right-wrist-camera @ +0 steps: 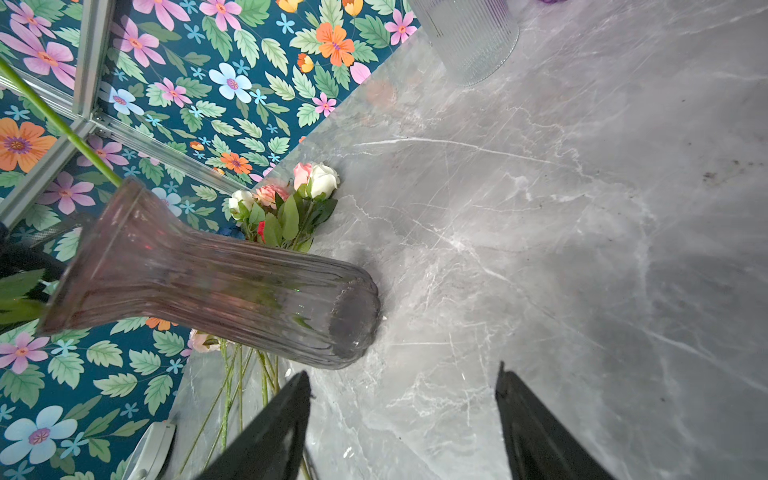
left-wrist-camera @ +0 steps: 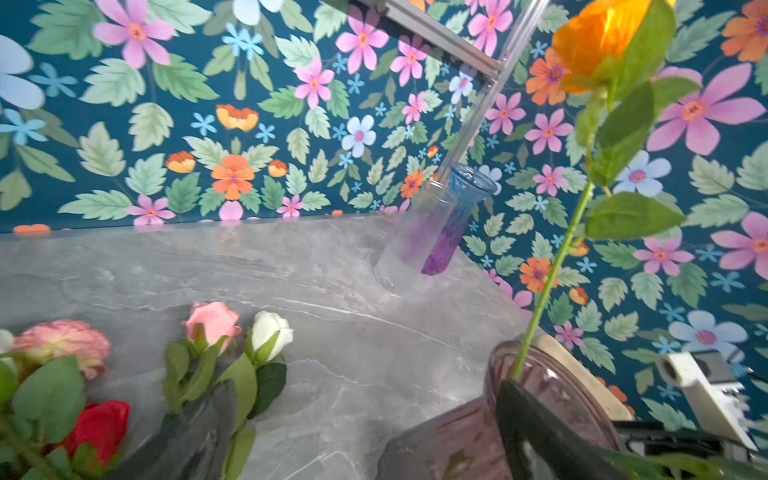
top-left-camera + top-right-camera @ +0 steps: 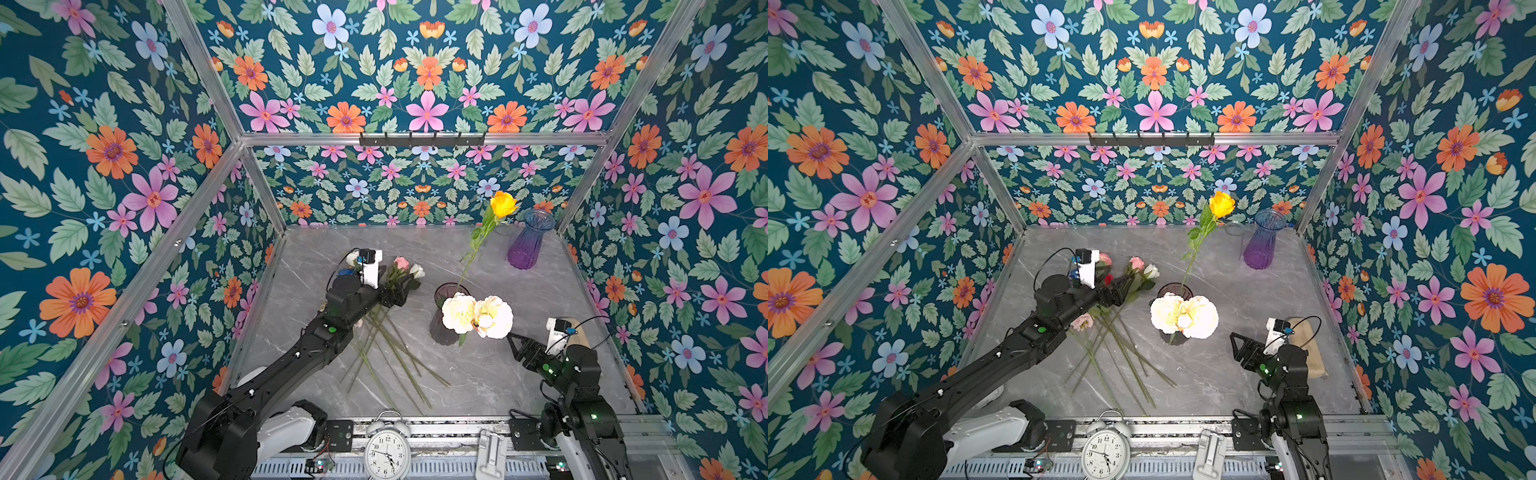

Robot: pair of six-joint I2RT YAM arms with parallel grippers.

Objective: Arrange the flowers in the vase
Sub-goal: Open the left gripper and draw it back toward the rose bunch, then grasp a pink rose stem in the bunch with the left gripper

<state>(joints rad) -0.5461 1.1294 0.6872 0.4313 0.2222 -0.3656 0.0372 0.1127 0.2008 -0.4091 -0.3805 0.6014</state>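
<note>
Grey marble (image 3: 478, 374): the wide-open, empty left gripper (image 2: 363, 388) is placed between loose flowers (image 3: 402, 266) and the vase (image 3: 439, 332) filled with 1 rose (image 3: 503, 203), 2 peonies (image 3: 461, 313); right gripper (image 1: 403, 370) is held parted, empty.

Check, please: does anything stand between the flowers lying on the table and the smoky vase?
Nothing stands on the table between the loose flowers and the smoky vase. In both top views two cream peonies cover part of its mouth, and the orange rose stands in it.

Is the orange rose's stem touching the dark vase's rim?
Touching. The right wrist view shows the stem meeting the vase at its rim and going in.
</note>
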